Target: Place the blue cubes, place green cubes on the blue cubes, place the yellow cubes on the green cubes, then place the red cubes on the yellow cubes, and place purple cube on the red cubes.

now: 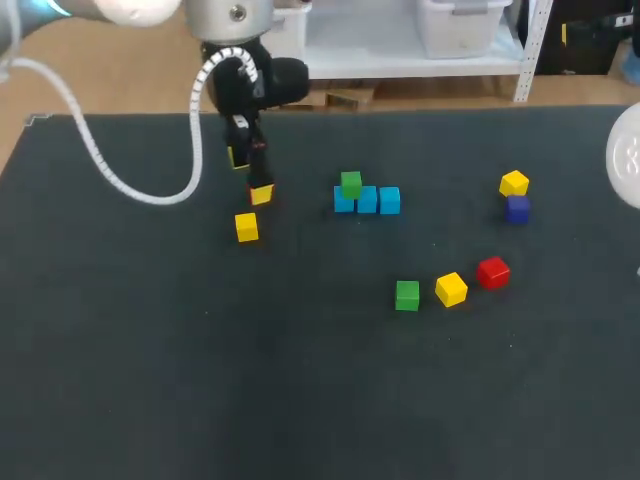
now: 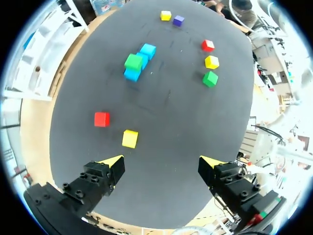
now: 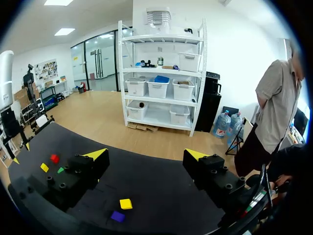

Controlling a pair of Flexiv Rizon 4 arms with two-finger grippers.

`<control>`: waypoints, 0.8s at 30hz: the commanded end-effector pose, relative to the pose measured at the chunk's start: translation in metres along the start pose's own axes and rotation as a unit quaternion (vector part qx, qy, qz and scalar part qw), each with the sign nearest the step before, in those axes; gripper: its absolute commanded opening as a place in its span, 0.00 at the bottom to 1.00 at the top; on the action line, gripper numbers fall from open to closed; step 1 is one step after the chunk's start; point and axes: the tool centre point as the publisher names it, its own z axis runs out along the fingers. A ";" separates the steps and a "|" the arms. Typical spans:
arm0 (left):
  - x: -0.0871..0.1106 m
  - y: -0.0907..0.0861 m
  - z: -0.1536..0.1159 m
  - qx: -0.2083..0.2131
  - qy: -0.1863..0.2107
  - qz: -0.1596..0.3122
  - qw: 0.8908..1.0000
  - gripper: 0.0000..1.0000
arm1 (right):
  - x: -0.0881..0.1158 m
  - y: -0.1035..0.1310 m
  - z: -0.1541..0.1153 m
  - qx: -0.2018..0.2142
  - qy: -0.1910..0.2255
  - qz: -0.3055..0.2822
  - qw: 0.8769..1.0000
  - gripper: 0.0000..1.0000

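Your left jaws [image 2: 161, 164] hang wide open above the bench [image 2: 161, 112] with nothing between them. Only one green is up on the blues, so I judge the step in hand to be fetching the second green. To do it well, pass over the nearer cubes and come down square on it with a fingertip on each opposite face. Close only once both tips are below its top edge. Then set it flat on a bare blue beside the seated green without nudging the row.

Closest in, a yellow cube [image 2: 129, 138] lies just ahead of the jaws, toward one finger. A red cube [image 2: 101, 119] sits a little beyond it, outside that finger's line. Farther ahead is the blue row [image 2: 148, 50], its nearest block carrying the seated green cube [image 2: 133, 62]. The loose green cube [image 2: 210, 78], the one you want, lies well ahead toward the other finger. It is the nearest of a line with a second yellow [image 2: 212, 62] and a second red [image 2: 208, 45]. Farthest off are a third yellow [image 2: 166, 15] and the purple cube [image 2: 178, 20]. Your right jaws [image 3: 145, 155] are held up off to the side of that pair, pointing level toward the shelf, also wide open and empty.
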 end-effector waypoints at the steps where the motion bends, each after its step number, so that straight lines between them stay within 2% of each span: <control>1: 0.021 -0.008 0.004 -0.099 -0.075 -0.013 0.992 1.00 | 0.000 -0.001 0.000 -0.001 0.000 0.000 1.000 1.00; 8: 0.047 -0.008 0.015 -0.088 -0.089 -0.060 0.990 1.00 | 0.000 -0.001 0.000 -0.001 0.000 0.000 1.000 1.00; 12: 0.059 -0.006 0.022 -0.077 -0.124 -0.072 0.987 1.00 | 0.000 -0.001 0.000 -0.001 0.000 0.000 1.000 1.00; 14: 0.064 -0.005 0.023 -0.074 -0.158 -0.072 0.982 1.00 | 0.000 -0.001 0.000 -0.001 0.000 0.000 1.000 1.00; 22: 0.066 -0.003 0.019 -0.103 -0.198 -0.088 0.971 1.00 | 0.000 -0.001 0.000 -0.001 0.000 0.000 1.000 1.00; 24: 0.062 -0.003 0.018 -0.094 -0.190 -0.079 0.974 1.00 | 0.000 -0.001 0.000 -0.001 0.000 0.000 1.000 1.00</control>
